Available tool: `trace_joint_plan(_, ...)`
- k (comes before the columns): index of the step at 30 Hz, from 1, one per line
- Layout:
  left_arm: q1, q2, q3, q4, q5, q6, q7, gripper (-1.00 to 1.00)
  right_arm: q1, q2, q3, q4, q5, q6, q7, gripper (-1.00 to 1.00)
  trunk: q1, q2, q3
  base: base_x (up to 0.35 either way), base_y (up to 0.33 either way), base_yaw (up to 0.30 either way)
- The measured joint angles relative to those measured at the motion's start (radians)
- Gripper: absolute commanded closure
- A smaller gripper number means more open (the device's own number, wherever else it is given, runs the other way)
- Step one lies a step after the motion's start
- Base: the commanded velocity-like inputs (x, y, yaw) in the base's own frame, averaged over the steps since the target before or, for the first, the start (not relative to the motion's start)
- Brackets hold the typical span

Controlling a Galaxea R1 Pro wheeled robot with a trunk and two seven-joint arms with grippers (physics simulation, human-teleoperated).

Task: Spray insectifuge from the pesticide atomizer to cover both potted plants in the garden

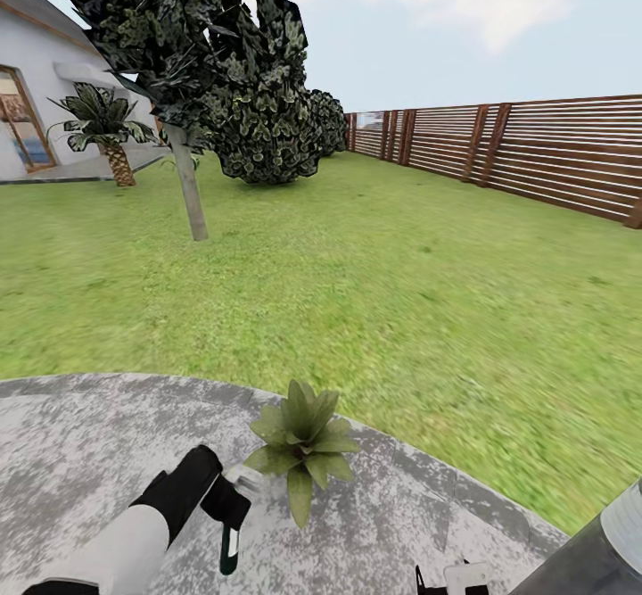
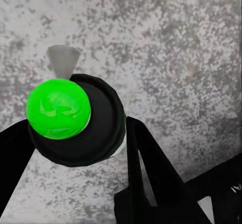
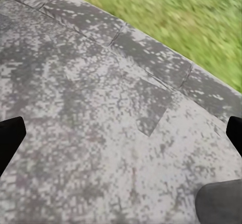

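Held the pesticide atomizer (image 1: 230, 549) tight in the left gripper (image 1: 234, 524), low over the stone patio (image 1: 80, 452). Seen from the left wrist as a dark bottle (image 2: 83, 123) with a bright green round end, squeezed between two black fingers (image 2: 146, 168). Pointed the pale spray head toward the potted plant (image 1: 301, 442), just beside it.

Looked like the spraying step, with the bottle already picked up and one plant right at the nozzle. Could not tell if any spray had landed on the leaves. Next move, at a guess: squirt all over this plant, then go and find the second one.

Kept the right gripper (image 3: 121, 138) wide open and empty, with its two dark tips far apart over bare grey stone.

Stood close to the curved edge of the patio, where the stone met the lawn (image 1: 383, 292). Plenty of open grass beyond, up to the brown slatted fence (image 1: 535, 153) on the right. Had a thin tree trunk (image 1: 189, 189), big dark shrubs (image 1: 267, 131) and a small palm (image 1: 105, 131) far off, well clear of the arms.
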Motion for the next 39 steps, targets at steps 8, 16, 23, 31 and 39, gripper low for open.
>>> trace_joint_plan(8, -0.011, -0.075, 0.002, -0.01, -0.005, 0.014, 0.005, 1.0, 0.0, -0.001, -0.001, -0.001, 0.0, 0.0, -0.002, -1.0, 0.0, 0.0, 0.0, 0.0, 0.0, 0.0)
trace_joint_plan(16, 0.01, -0.057, 0.0, 0.011, -0.009, 0.014, 0.008, 1.0, 0.0, -0.001, 0.001, -0.003, 0.004, 0.0, 0.001, -1.0, 0.0, 0.0, 0.0, 0.0, 0.0, 0.0)
trace_joint_plan(23, 0.027, -0.055, 0.005, 0.021, -0.009, 0.011, 0.017, 1.0, 0.0, -0.002, 0.001, -0.002, 0.003, 0.0, 0.002, -1.0, 0.0, 0.0, 0.0, 0.109, 0.0, 0.0)
trace_joint_plan(31, 0.026, -0.056, 0.007, 0.019, -0.008, 0.017, 0.018, 1.0, 0.0, -0.001, 0.002, -0.002, 0.001, 0.0, 0.0, -1.0, 0.0, 0.0, 0.0, 0.03, 0.0, 0.0)
trace_joint_plan(39, -0.032, -0.076, -0.011, -0.01, -0.005, 0.205, 0.009, 1.0, 0.0, -0.001, 0.001, -0.002, 0.001, 0.0, 0.0, -1.0, 0.0, 0.0, 0.0, 0.0, 0.0, 0.0)
